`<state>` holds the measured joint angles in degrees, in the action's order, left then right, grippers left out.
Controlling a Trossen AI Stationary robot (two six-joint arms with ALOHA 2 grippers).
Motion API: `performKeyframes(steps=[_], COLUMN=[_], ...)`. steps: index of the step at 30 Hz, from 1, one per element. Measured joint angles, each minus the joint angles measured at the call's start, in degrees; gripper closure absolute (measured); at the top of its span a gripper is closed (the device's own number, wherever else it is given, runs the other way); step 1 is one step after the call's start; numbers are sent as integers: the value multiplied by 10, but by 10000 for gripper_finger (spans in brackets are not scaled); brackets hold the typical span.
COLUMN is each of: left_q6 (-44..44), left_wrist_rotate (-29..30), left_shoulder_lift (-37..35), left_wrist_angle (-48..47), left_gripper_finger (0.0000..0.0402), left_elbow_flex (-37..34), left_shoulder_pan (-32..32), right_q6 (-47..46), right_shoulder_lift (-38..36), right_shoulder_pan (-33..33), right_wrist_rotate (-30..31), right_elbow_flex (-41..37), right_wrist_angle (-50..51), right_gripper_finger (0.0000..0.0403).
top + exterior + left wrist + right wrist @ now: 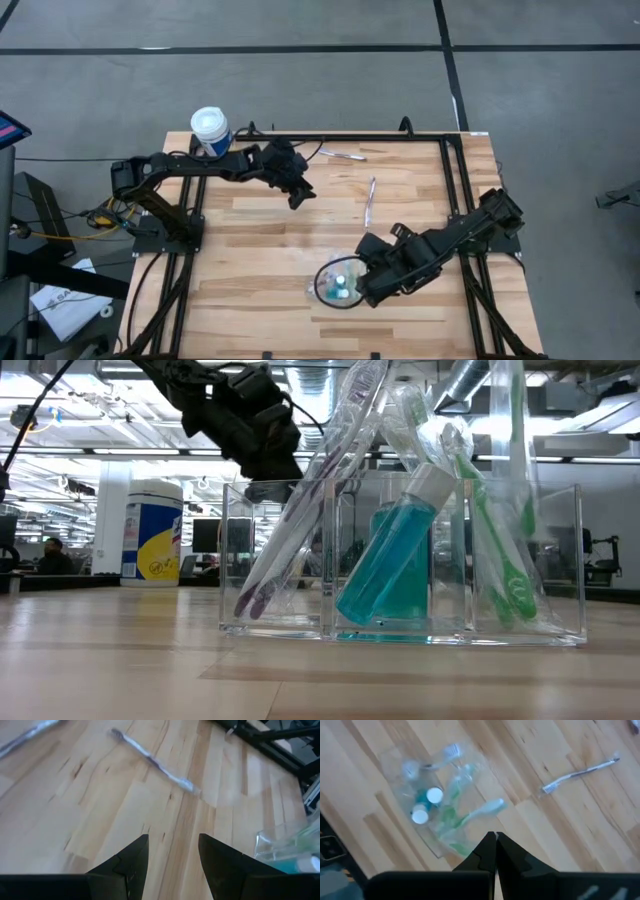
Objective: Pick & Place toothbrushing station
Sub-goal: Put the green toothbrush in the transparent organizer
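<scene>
The toothbrushing station (pixel 335 285) is a clear plastic holder standing on its base near the table's front edge. Green, purple and white toothbrushes and teal tubes (pixel 395 555) lean inside its compartments (pixel 400 550). My right gripper (pixel 495 842) hovers shut above the holder's right side (pixel 440 805), touching nothing; it also shows in the high view (pixel 365 290). My left gripper (pixel 172 852) hangs open over bare wood near the table's middle, tilted down toward a loose toothbrush (pixel 155 760).
Two loose toothbrushes lie on the wood, one mid-table (pixel 370 200) and one by the far edge (pixel 343 155). A white-capped canister with a yellow label (pixel 210 130) stands at the far left corner. Black frame rails (pixel 455 190) run along the table's edges.
</scene>
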<state>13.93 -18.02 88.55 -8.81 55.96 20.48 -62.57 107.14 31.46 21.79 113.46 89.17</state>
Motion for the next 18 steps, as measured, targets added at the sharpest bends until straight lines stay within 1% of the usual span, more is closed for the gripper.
performKeyframes(steps=[4,8,11,18], left_q6=[0,0,0,0], left_wrist_rotate=[0,0,0,0], left_shoulder_lift=[0,0,0,0], left_wrist_angle=[2,11,28,38], left_gripper_finger=[234,234,234,234], left_elbow_flex=[-10,-10,-10,-10], left_shoulder_pan=[-2,-2,-2,-2], right_q6=[0,2,3,17], right_shoulder_lift=[1,1,-1,0], right_shoulder_pan=[0,0,0,-5], right_wrist_rotate=[-13,-32,-35,-66], right_elbow_flex=[-44,-99,-130,-162], right_wrist_angle=[-14,-73,-110,-176], right_gripper_finger=[403,403,403,403])
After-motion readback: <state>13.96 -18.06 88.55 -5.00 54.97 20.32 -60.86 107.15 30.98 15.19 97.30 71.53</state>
